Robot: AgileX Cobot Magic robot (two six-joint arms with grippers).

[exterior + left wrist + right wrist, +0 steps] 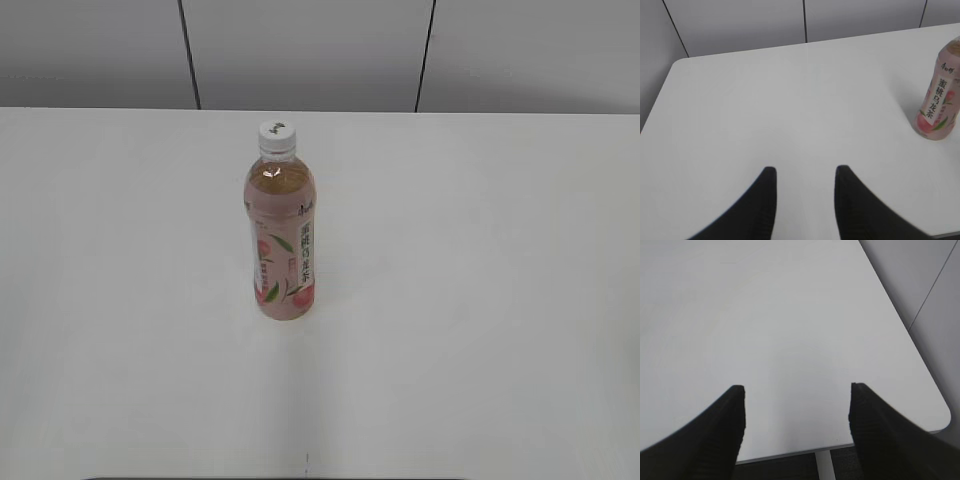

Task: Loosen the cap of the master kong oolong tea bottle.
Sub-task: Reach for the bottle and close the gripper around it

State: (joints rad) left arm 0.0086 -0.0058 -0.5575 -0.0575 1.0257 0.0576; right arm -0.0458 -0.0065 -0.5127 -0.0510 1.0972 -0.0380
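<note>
The master kong oolong tea bottle (281,235) stands upright near the middle of the white table (480,300), with amber tea and a pink peach label. Its white cap (277,134) sits on top, with a tiny dark mark. In the left wrist view the bottle (940,102) shows at the right edge, its cap cut off. My left gripper (805,172) is open and empty above bare table, well to the left of the bottle. My right gripper (796,390) is open and empty over the table's near right corner. No gripper shows in the exterior view.
A grey panelled wall (320,50) runs behind the table's far edge. The table's rounded far left corner (680,62) shows in the left wrist view. The table's right edge and rounded corner (940,415) show in the right wrist view, with dark floor below.
</note>
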